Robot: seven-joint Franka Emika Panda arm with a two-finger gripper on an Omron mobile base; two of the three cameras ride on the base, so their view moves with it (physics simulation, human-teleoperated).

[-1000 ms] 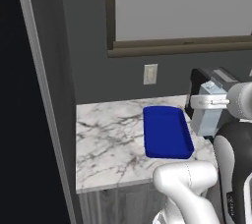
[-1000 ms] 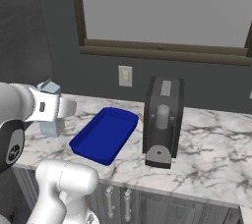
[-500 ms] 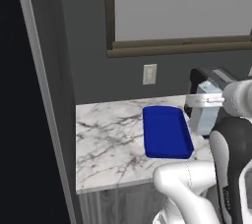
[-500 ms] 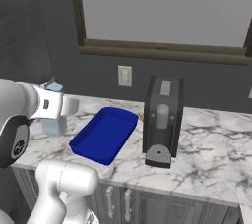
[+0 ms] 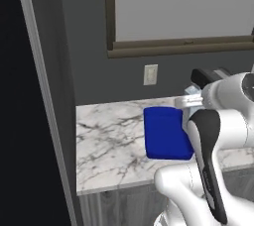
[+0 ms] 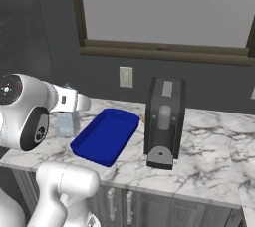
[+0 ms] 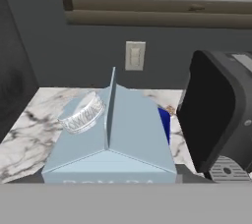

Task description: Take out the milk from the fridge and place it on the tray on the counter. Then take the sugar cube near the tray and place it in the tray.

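The milk, a pale carton with a gabled top and a round cap, sits close under the hand camera and hides the fingertips. My gripper is shut on the milk, holding it upright above the counter just left of the blue tray. The tray lies flat with nothing in it, and the arm covers its right edge. A corner of the tray shows behind the carton. The sugar cube is a tiny tan speck between tray and coffee machine. The fridge is the dark mass at far left.
A tall black coffee machine stands on the counter just right of the tray, large in the hand view. A wall outlet and a wood-framed window are behind. Bare marble counter lies left of the tray.
The hand has carried the milk a little closer to the tray's left side. In the left base view the arm's elbow now covers the carton and more of the tray.
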